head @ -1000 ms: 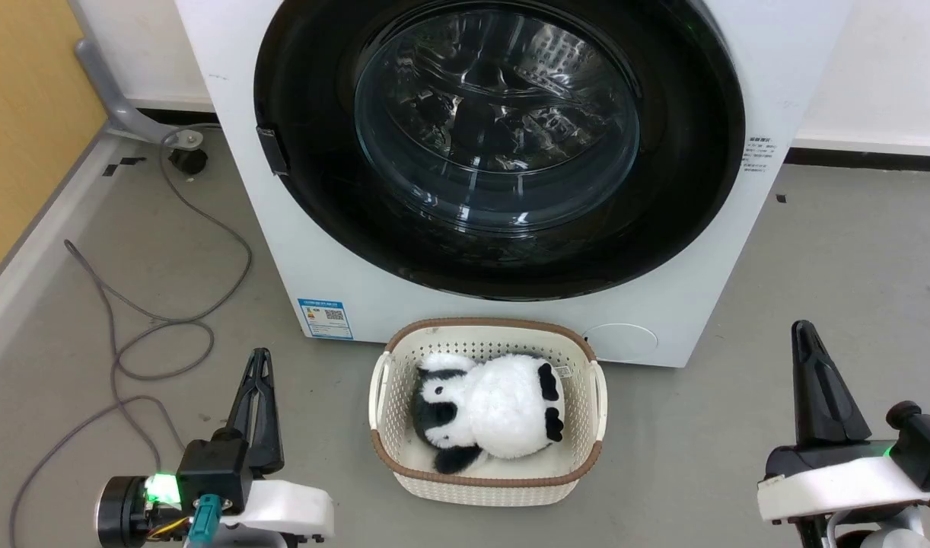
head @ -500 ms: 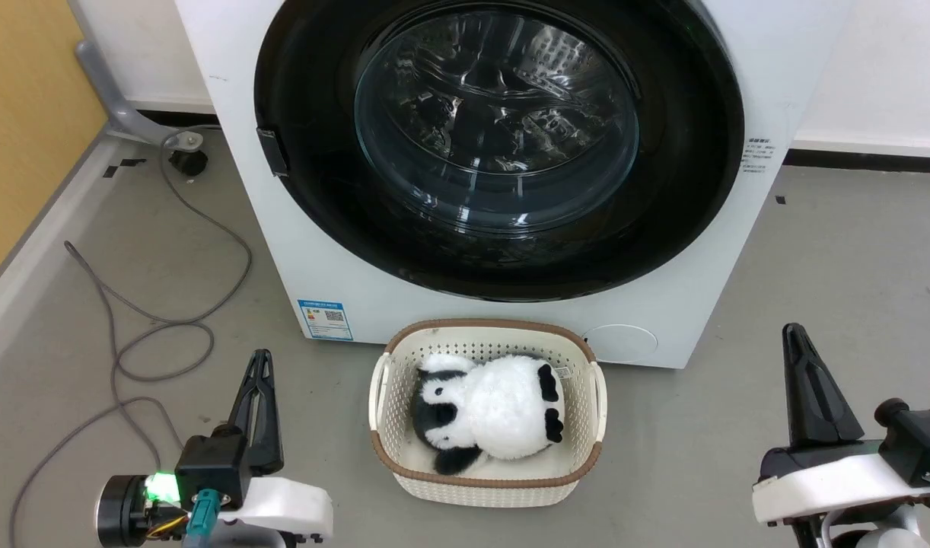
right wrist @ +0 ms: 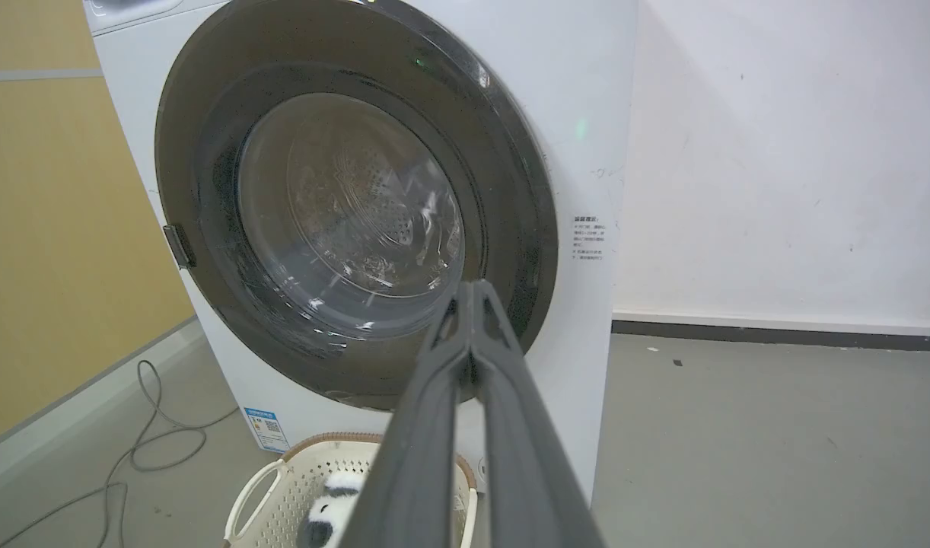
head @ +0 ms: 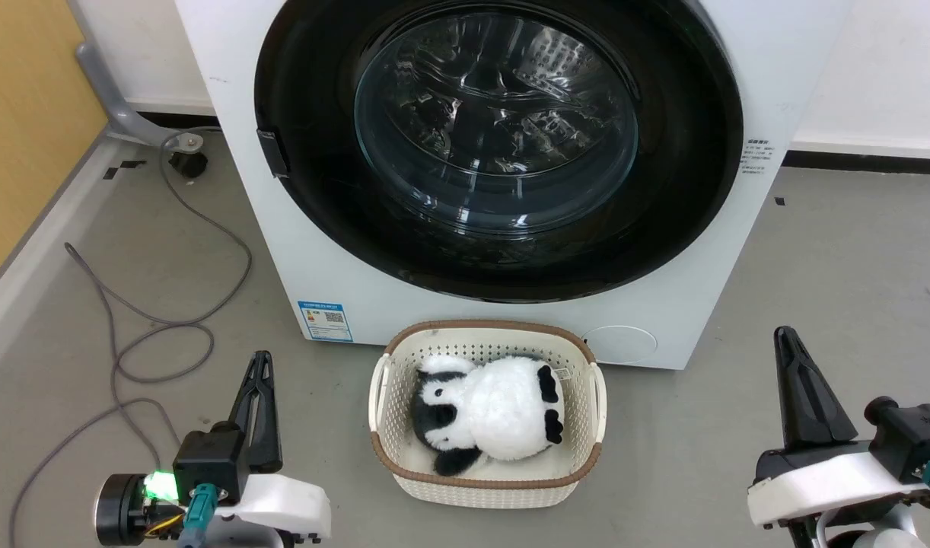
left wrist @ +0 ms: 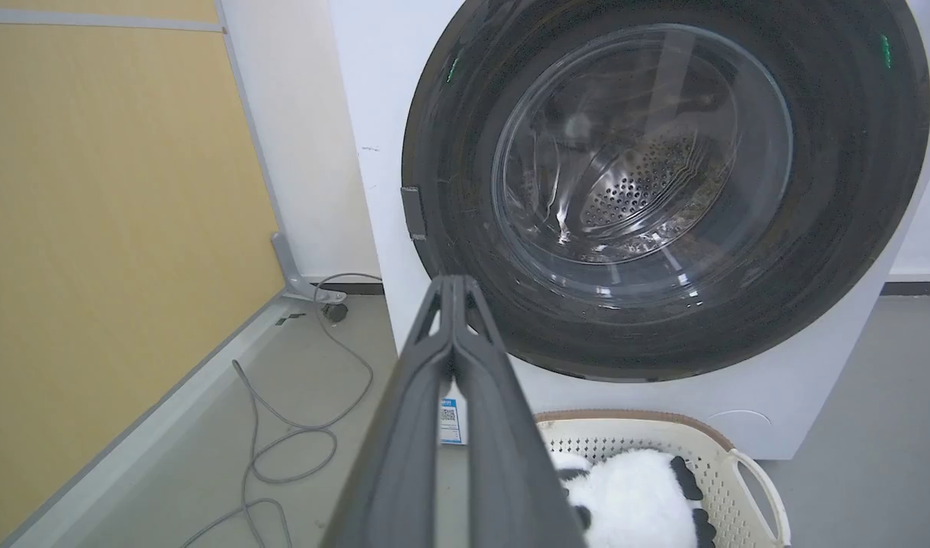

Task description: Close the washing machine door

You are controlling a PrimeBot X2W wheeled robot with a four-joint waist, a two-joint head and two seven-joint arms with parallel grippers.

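Note:
The washing machine (head: 229, 129) is a big white front-loader. Its round glossy black door (head: 686, 190) with the clear glass bowl lies flat against the front, handle tab at its left rim. The same door (left wrist: 838, 251) fills the left wrist view, and the door (right wrist: 206, 122) shows again in the right wrist view. My left gripper (head: 262, 359) hangs low at the lower left, shut and holding nothing, well short of the machine. At the lower right my right gripper (head: 783, 336) is shut too, with nothing in it.
A cream basket (head: 594, 396) with a brown rim stands on the grey floor just before the machine, holding a black-and-white plush panda (head: 495, 407). Grey cables (head: 168, 327) loop over the floor at left, beside a yellow wall panel (head: 23, 114).
My right gripper has drifted a little down and left in the head view. The left gripper, the door and the basket have stayed put.

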